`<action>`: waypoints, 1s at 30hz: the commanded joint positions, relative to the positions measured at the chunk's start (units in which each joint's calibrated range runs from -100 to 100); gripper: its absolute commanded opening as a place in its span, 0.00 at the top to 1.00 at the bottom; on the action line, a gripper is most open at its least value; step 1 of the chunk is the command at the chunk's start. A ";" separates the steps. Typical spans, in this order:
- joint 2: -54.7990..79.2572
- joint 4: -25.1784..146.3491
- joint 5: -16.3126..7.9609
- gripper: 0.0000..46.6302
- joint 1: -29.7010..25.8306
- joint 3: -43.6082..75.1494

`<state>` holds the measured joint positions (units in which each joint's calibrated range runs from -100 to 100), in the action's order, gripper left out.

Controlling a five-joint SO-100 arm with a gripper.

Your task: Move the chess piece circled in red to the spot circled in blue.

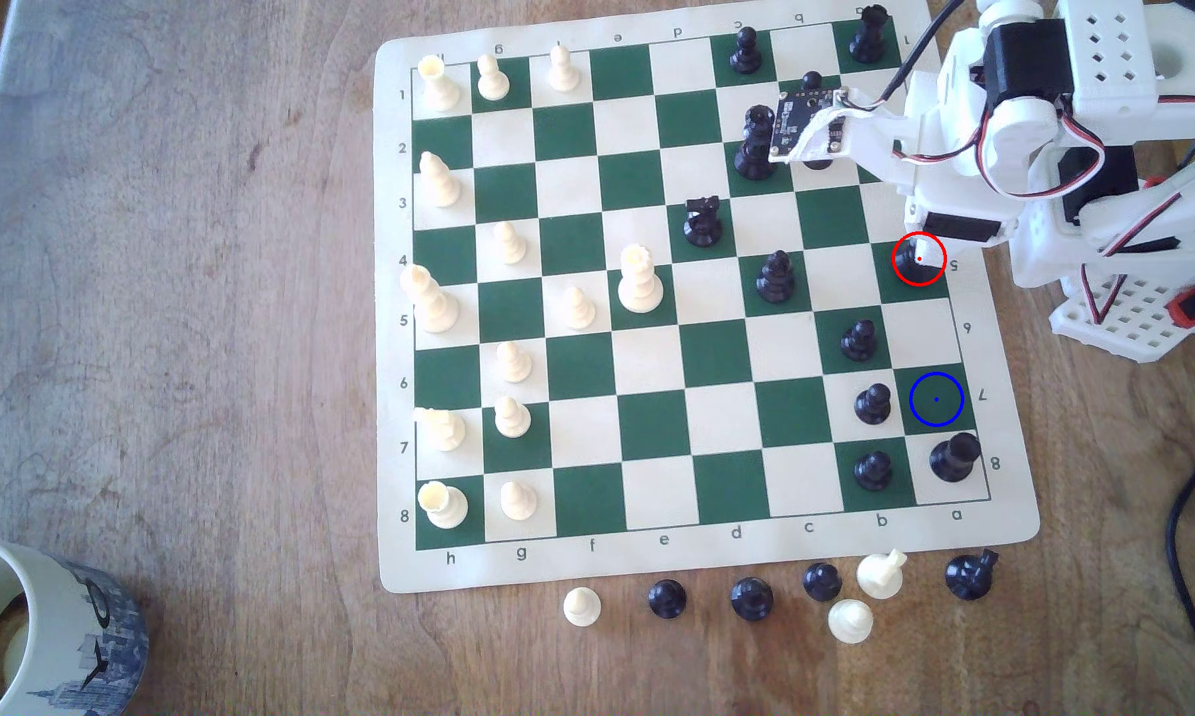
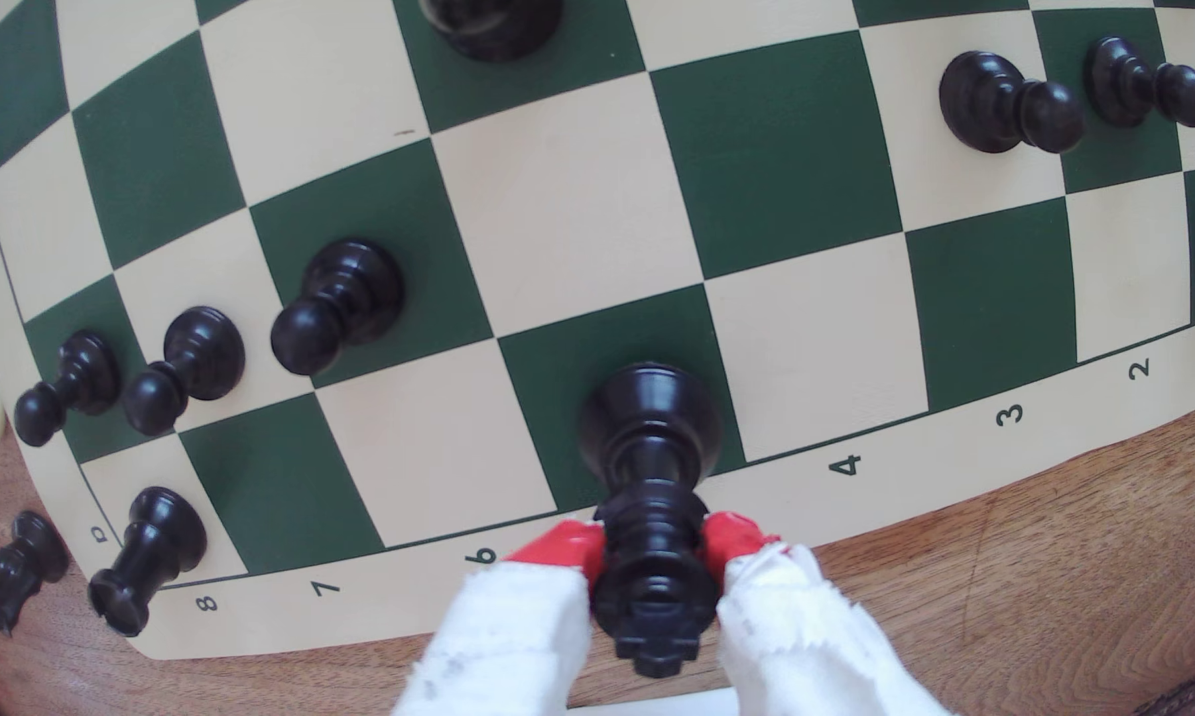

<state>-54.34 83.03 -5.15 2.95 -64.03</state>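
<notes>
Closely framed, red-tipped gripper clamped around black chess piece, base on red-ringed green square, blue-ringed square nearby

Arm's over the board's right edge in the exterior view, gripper right on the chess piece w/ the red ring. The spot w/ the blue ring sits two squares nearer the camera, bare, black pawn just beside it.

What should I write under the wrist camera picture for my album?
The claw pinches the tall black chess piece at the edge of the green-and-cream board.
</notes>
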 commanded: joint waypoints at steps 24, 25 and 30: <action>7.48 3.29 -4.44 0.99 -28.25 24.68; 8.16 2.39 -4.40 0.99 -29.04 23.78; 11.38 -3.75 -4.49 0.99 -32.95 16.80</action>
<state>-44.20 83.75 -9.50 -27.58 -43.88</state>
